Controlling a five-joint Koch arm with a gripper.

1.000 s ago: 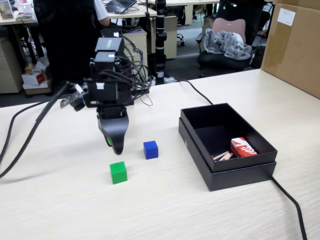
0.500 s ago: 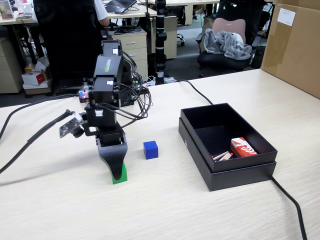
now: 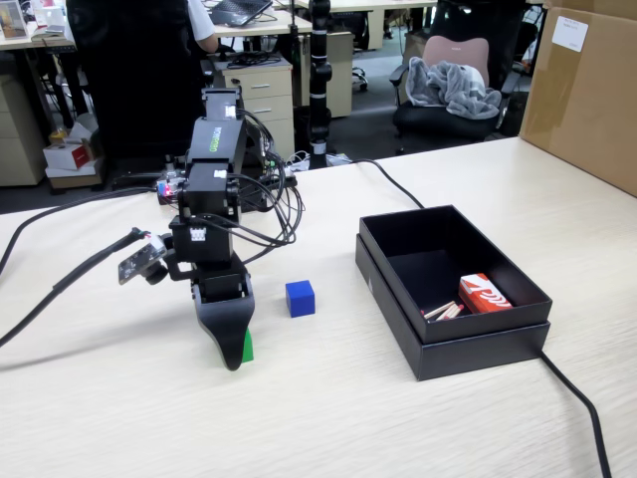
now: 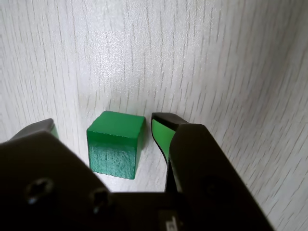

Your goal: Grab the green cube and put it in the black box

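- The jaws stand apart, one on each side of the green cube (image 4: 115, 143); in the wrist view a thin strip of bare bench shows between the cube and each green-lined pad, so nothing is gripped yet.
- The gripper (image 4: 103, 132) straddles the cube squarely: the cube sits between the tips, a little nearer the right-hand jaw in that view, its flat side faces turned toward the pads. It has no long axis to line up with; by my reading, closing is all the next move needs.
- In the fixed view the gripper (image 3: 237, 351) points straight down with its tip at the bench (image 3: 328, 418), and only a sliver of the green cube (image 3: 248, 346) shows beside the black finger.
- The arm is folded over itself, wrist vertical, cables looping behind.
- A blue cube (image 3: 300, 298) rests on the bench just to the right of the jaws in the fixed view, clear of them.
- The black box (image 3: 478, 344) lies well apart to the right, open, with a red-and-white packet (image 3: 484, 294) and some thin sticks inside. The lifted cube would have to cross past the blue one.
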